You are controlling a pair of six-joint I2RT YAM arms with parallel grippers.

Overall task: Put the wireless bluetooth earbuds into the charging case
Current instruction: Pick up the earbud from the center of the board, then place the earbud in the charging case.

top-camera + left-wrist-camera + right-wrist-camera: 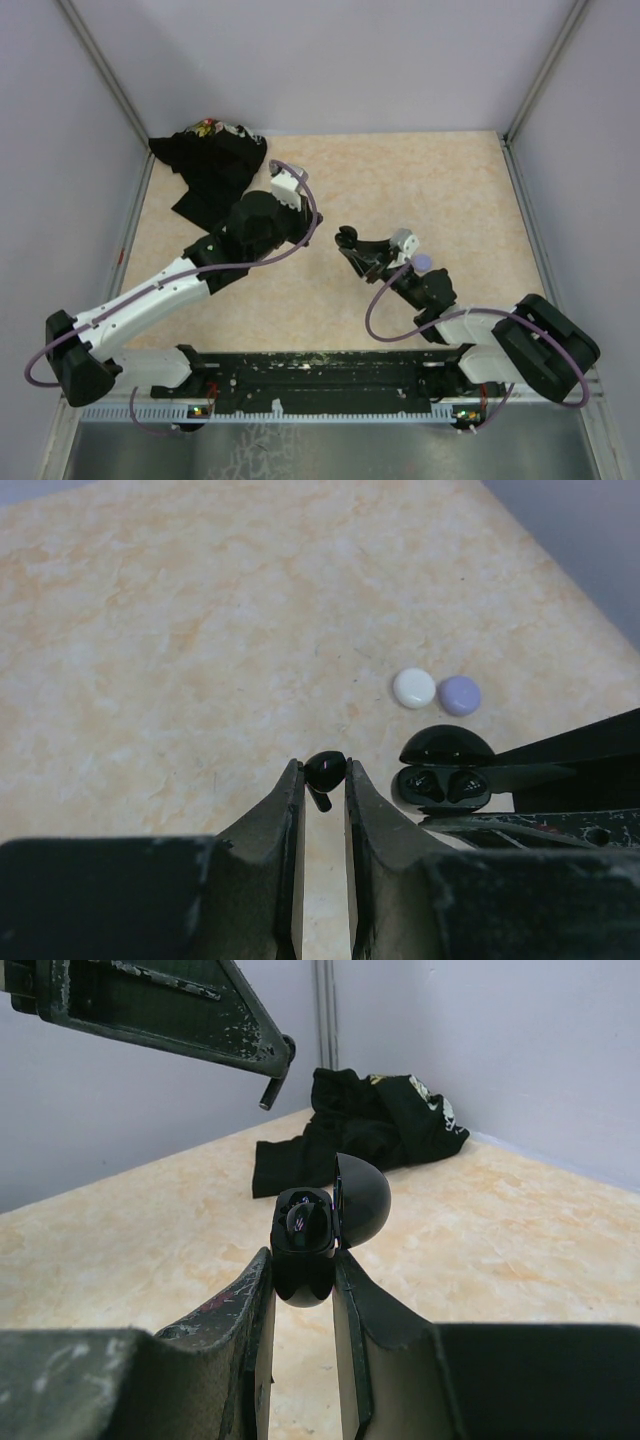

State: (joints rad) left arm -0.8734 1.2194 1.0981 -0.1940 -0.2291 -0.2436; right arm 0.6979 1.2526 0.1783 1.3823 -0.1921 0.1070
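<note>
At your far left, a black cloth (210, 165) lies bunched in the back corner of the table (420, 190). Your left gripper (323, 776) is clenched on a dark earbud (325, 768), stem pointing down, held just left of the charging case (445, 775). Your right gripper (300, 1265) is clamped around the lower body of the charging case with its lid (362, 1200) swung open, and a white disc (414, 688) and a lavender disc (459, 695) lie side by side on the table just beyond it.
</note>
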